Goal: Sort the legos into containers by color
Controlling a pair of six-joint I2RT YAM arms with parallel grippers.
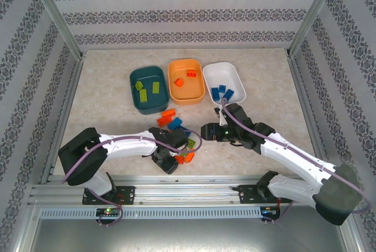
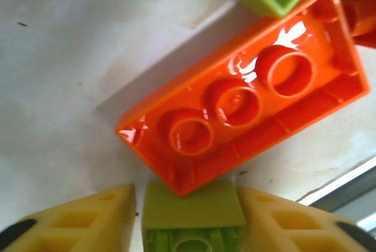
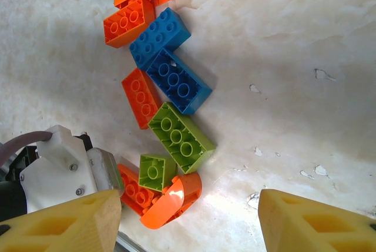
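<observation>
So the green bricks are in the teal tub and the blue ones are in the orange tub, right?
Not quite. The top view shows the blue bricks in the white tub. The green bricks are indeed in the teal tub.

A pale marbled table, with patterned wallpaper panels behind and beside it and a metal rail along its near edge.

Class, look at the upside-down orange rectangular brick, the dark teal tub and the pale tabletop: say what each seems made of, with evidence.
Orange rectangular brick: hard moulded plastic, glossy; bright glare on its hollow tubes. Dark teal tub: probably plastic; smooth, uniform colour, rounded corners. Pale tabletop: marble-look veining with small chips; real stone or printed laminate cannot be told.
</observation>
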